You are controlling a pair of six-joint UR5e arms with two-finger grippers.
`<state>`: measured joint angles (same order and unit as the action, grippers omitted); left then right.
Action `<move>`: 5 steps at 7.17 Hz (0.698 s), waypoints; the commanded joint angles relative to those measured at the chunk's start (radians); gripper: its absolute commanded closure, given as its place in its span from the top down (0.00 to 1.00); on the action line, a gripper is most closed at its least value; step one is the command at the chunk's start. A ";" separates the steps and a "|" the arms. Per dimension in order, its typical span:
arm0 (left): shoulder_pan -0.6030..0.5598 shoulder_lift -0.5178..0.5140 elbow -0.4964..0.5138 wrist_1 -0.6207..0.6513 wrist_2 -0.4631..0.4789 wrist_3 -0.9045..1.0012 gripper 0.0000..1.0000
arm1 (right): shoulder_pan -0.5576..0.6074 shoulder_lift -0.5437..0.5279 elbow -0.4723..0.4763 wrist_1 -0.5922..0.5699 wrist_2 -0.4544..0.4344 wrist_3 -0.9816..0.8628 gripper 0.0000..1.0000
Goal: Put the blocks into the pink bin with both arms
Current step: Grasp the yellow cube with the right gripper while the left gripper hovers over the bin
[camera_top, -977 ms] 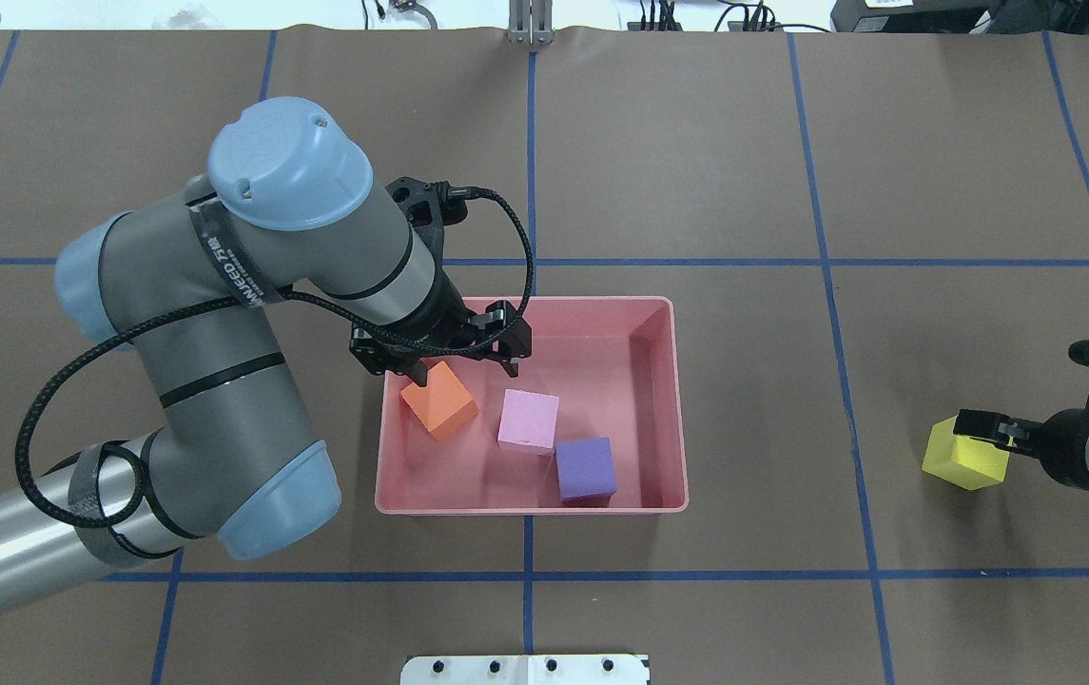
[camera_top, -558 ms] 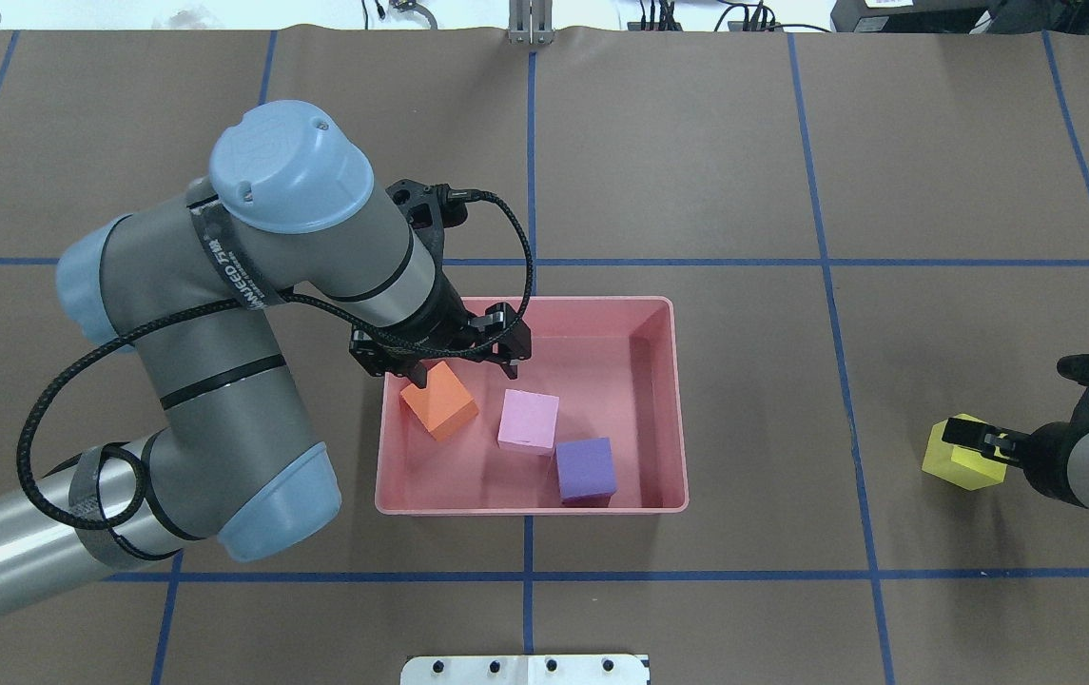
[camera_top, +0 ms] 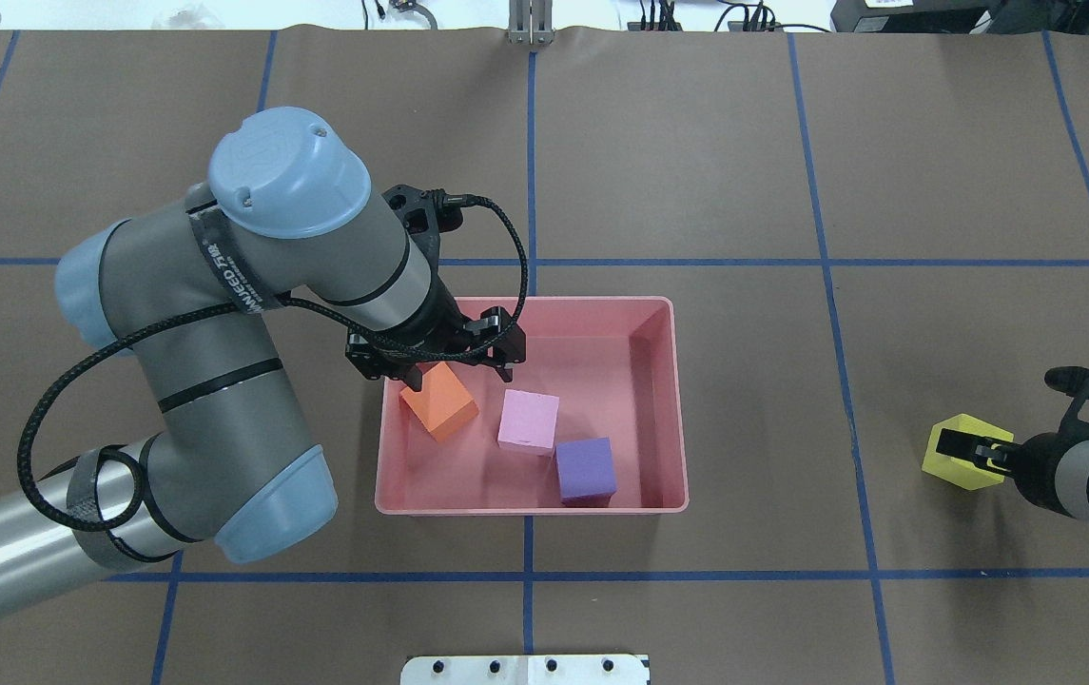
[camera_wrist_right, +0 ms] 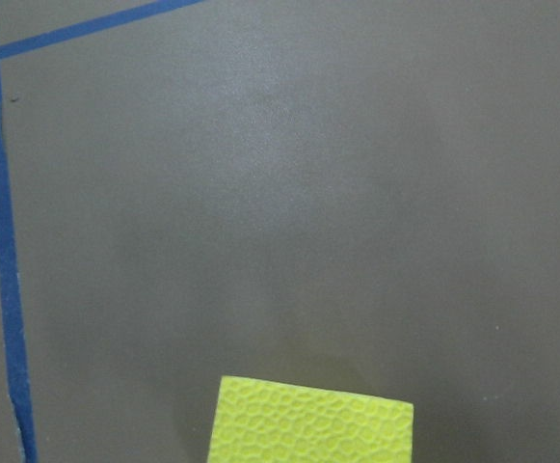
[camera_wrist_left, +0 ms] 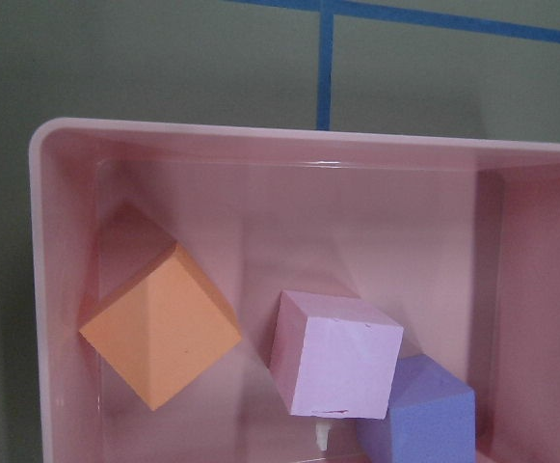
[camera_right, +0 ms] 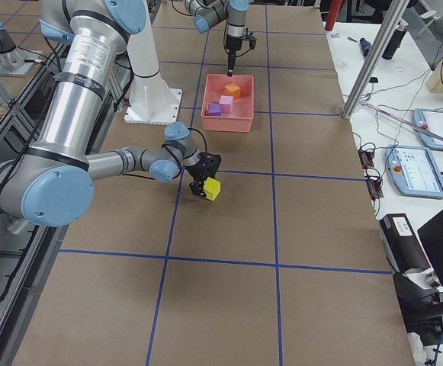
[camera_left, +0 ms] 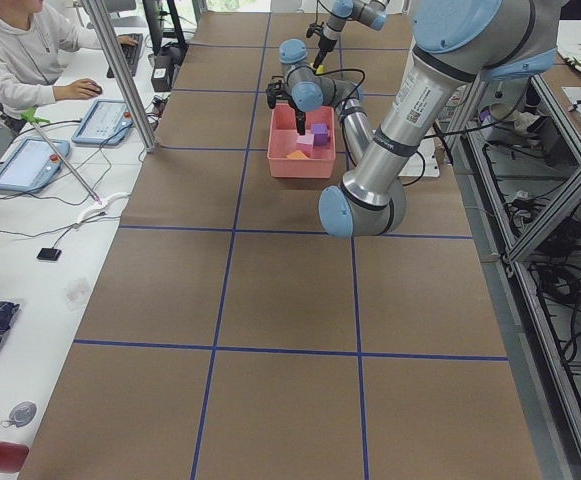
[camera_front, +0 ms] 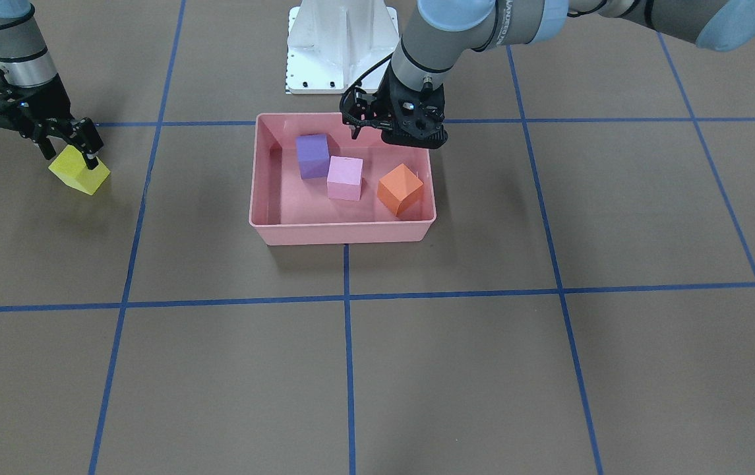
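The pink bin [camera_top: 673,400] holds the orange block [camera_top: 441,403], the pale pink block [camera_top: 529,421] and the purple block [camera_top: 586,469]. All three also show in the left wrist view: orange [camera_wrist_left: 160,331], pink [camera_wrist_left: 335,355], purple [camera_wrist_left: 422,424]. My left gripper [camera_top: 461,371] is open and empty, hovering above the bin's left end, over the orange block. The yellow block [camera_top: 951,464] sits on the table far to the right, also seen in the front view [camera_front: 78,171]. My right gripper [camera_front: 68,153] is open, its fingers straddling the yellow block's top.
Blue tape lines [camera_top: 820,262] grid the brown table cover. The white base pedestal [camera_front: 341,46] stands just behind the bin. An operator [camera_left: 20,60] sits at a side desk with tablets, beyond the table's edge.
My right gripper has come down and drawn back a little over the yellow block, which has not moved. My left gripper has stayed in place above the bin.
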<state>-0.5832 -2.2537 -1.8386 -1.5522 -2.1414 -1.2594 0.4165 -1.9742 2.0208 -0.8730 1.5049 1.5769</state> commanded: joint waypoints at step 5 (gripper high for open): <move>0.000 0.008 -0.001 0.000 0.000 0.006 1.00 | -0.036 0.054 0.050 -0.177 -0.068 -0.015 0.15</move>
<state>-0.5829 -2.2464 -1.8376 -1.5524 -2.1415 -1.2562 0.3701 -1.9391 2.0377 -0.9896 1.4366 1.5703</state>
